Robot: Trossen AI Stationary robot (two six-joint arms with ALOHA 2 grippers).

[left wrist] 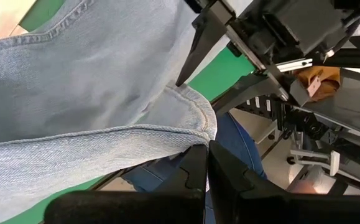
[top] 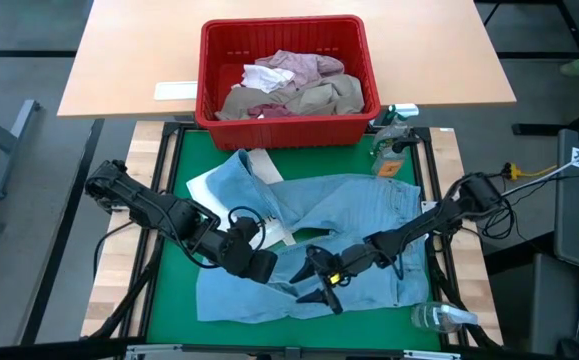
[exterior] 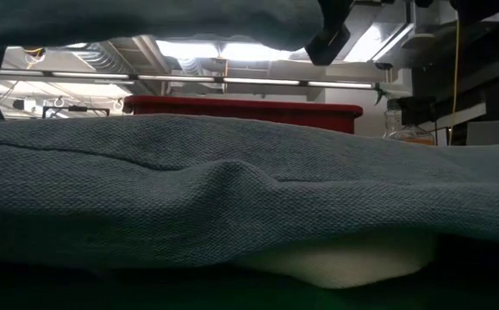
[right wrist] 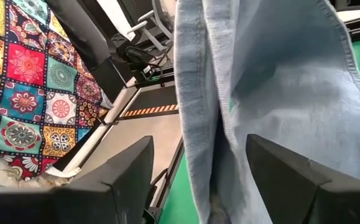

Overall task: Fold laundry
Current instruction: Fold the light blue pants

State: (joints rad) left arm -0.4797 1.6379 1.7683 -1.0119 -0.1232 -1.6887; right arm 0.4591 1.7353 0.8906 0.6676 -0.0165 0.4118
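Observation:
Light blue denim jeans (top: 339, 215) lie spread over the green mat (top: 184, 160), and one stitched edge is raised near the mat's front middle. My left gripper (top: 267, 268) reaches in from the left and is shut on that raised edge. My right gripper (top: 322, 280) comes from the right and stands open just beside it, its fingers (right wrist: 127, 180) on either side of a hanging fold of denim (right wrist: 229, 112). More laundry lies in the red basket (top: 287, 75) beyond the mat. My left gripper pinches a seamed, curved edge of the jeans (left wrist: 195, 134) between its two shut fingers (left wrist: 229, 171). The fingers come slanting down from the table's left. The held part is lifted off the mat and the denim falls away from it; the rest of the jeans lies on the mat.
The red basket stands on the wooden table at the far side. A white sheet (top: 209, 185) shows under the jeans at the far left. A clear bottle (top: 444, 318) lies at the near right corner, another bottle (top: 394, 120) at the far right.

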